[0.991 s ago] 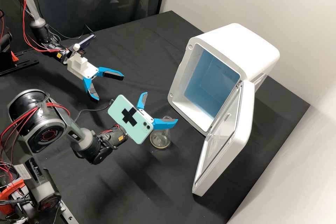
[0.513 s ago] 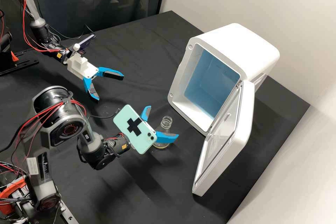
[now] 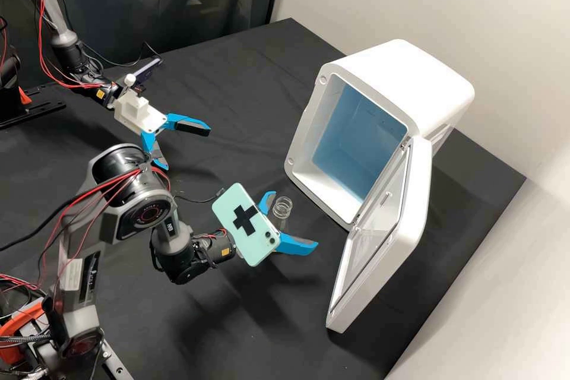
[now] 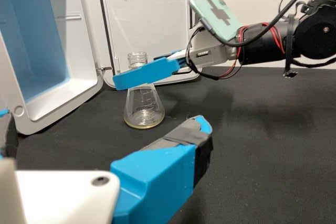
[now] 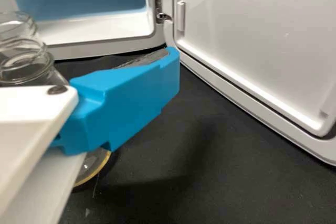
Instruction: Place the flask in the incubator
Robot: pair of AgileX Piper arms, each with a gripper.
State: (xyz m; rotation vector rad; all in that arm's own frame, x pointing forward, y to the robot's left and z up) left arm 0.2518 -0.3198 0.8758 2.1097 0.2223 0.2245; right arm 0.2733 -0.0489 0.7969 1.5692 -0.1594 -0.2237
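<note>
Currently, in the high view, your right gripper point(image 3: 284, 222) is sitting low over the black desk point(image 3: 237, 83). Its blue fingers are spread wide, one on either side of the flask point(image 3: 282, 207), and they are not clamping it. You cannot tell whether either finger is touching the glass. The clear flask is standing upright on the desk, just in front of the incubator point(image 3: 409, 77) and outside its chamber. The incubator's door point(image 3: 386, 225) is hanging wide open. A mint-green phone point(image 3: 246, 224) is riding on that arm's wrist. Your left gripper point(image 3: 175, 139) is hovering well apart from the flask, with its fingers parted and nothing between them.

Looking through the left wrist view, you are seeing the flask point(image 4: 143, 111) standing on the desk near the incubator's white rim point(image 4: 58, 103), with the door point(image 4: 152, 19) behind it. One blue finger of the right gripper is crossing in front of the flask's neck.

From the right wrist view, the flask point(image 5: 21, 45) is showing just beside that gripper's own finger, with the incubator's lower rim point(image 5: 105, 30) and the open door point(image 5: 252, 51) lying beyond.
</note>
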